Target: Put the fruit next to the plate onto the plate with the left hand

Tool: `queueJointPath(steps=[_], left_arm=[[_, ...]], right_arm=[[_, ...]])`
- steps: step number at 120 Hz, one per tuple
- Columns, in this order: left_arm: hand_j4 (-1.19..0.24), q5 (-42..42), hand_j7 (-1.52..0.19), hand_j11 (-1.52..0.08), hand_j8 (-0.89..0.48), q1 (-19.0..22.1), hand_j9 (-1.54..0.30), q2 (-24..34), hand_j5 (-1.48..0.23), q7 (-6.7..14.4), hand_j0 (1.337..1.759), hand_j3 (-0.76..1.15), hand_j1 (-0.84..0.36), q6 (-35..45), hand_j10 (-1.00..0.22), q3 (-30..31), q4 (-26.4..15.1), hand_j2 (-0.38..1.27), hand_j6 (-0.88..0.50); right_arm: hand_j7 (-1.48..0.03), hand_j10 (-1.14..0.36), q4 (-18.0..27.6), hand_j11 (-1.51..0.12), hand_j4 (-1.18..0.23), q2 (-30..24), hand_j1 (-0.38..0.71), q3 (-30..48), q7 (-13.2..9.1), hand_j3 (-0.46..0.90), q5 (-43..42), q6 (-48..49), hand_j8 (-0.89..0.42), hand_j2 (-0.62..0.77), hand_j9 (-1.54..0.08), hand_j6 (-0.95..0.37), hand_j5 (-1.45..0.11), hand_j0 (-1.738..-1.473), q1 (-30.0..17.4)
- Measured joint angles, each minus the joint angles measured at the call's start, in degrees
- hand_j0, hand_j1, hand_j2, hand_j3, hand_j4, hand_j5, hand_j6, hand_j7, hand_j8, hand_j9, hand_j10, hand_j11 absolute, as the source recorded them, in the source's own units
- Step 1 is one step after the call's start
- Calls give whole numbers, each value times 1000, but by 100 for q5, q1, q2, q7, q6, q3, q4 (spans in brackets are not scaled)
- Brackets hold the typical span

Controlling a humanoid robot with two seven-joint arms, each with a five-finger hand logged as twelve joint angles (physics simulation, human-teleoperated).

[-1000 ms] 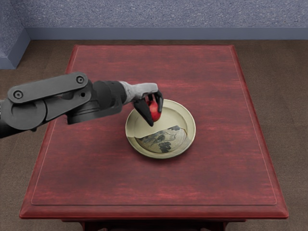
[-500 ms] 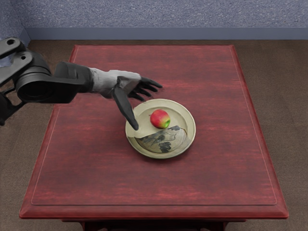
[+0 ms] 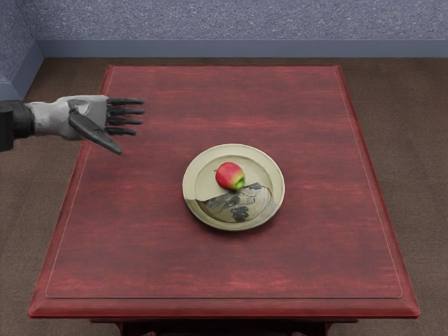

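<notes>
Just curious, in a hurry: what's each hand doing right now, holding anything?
Left hand: open, holding nothing.
Right hand: not in view.

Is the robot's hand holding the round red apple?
No, the round red apple lies on the cream painted plate, and the grey left hand is open at the left edge of the red wooden table.

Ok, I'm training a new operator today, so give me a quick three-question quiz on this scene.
1. True or false: the apple lies on the plate.
2. The fingers of the left hand are: A) curled round the apple, B) spread, holding nothing, C) pressed flat on the plate.
3. Which arm is out of view?
Key: 1 true; 2 B; 3 the right arm.
</notes>
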Motion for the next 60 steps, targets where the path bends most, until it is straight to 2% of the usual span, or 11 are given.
queueJointPath(steps=[6, 24, 48, 60], left_arm=[[-23, -91, -29, -29, -19, 92, -29, 5, -30, 0, 1658, 0, 324, -44, -20, -88, 163, 6, -19], [-20, -230, -26, -26, -18, 732, -26, 19, -26, 0, 1658, 0, 326, -98, -18, -549, 387, 5, -18], [-18, -574, -24, -24, -16, 1022, -24, 198, -24, 0, 1658, 0, 328, -112, -17, -798, 630, 4, -17], [-17, -633, -23, -23, -16, 1038, -23, 198, -23, 0, 1658, 0, 328, -114, -17, -824, 656, 4, -16]], right_arm=[[0, 0, 0, 0, 0, 0, -349, 0, 0, 0, 0, 1, 0, 0, 0, 0, 0, -1658, 0], [0, 0, 0, 0, 0, 0, -349, 0, -1, 0, 0, 0, 0, 0, 0, 0, 0, -1658, 0], [0, 0, 0, 0, 0, 0, -349, 0, -1, 0, 0, 0, 0, 0, 0, 0, 0, -1658, 0], [0, 0, 0, 0, 0, 0, -349, 0, 1, 0, 0, 0, 0, 0, 0, 0, 0, -1658, 0]])
